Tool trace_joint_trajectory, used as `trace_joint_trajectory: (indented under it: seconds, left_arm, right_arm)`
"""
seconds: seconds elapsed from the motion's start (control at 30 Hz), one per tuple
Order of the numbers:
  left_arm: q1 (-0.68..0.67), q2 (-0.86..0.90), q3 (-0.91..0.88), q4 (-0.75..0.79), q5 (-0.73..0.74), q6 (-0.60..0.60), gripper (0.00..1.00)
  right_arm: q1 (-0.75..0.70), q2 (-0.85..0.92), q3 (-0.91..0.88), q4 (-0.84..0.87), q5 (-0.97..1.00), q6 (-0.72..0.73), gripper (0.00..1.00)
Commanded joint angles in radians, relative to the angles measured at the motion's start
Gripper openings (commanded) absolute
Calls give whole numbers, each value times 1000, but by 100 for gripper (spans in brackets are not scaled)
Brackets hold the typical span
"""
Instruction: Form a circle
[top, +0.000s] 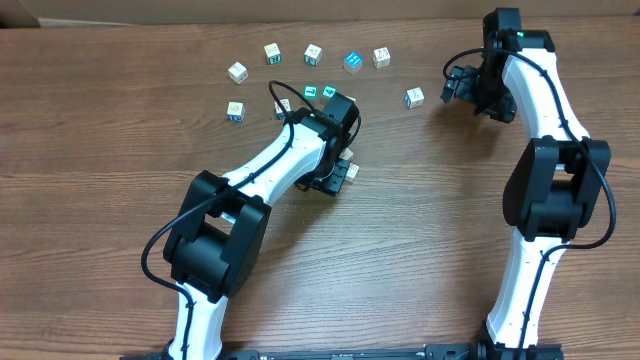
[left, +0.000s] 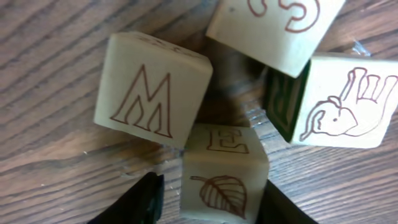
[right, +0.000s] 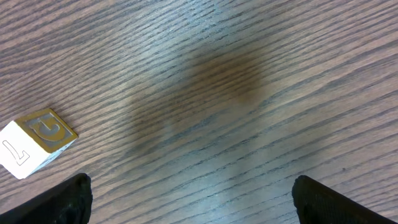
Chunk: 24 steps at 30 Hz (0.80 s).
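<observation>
Left claw (left: 214, 198) stands spread, dark fingers straddling a pale wooden cube printed with an E and a leaf (left: 225, 177), not yet pinching. Crowding it just ahead, a pale wooden M cube (left: 152, 90) and a pale elephant cube (left: 345, 102) could be shoved if the claw closes crooked. An unfinished circle of whitish letter cubes (top: 313, 53) lies well apart, beyond the claw's own arm.

Table (top: 100, 200): brown wood grain, matt finish. Letter cubes (left: 152, 87): pale smooth wood, matt, printed outlines. Arm shells (top: 270, 165): glossy white plastic.
</observation>
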Motion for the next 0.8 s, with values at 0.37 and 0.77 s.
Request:
trace_joint_trajectory:
  seconds: [0.37, 0.77]
  left_arm:
    - [-2, 0, -2, 30, -16, 48, 36]
    - [-8, 0, -3, 26, -1, 137, 31]
  right_arm:
    - [0, -24, 22, 2, 2, 5, 100]
    - [0, -24, 22, 2, 2, 5, 100]
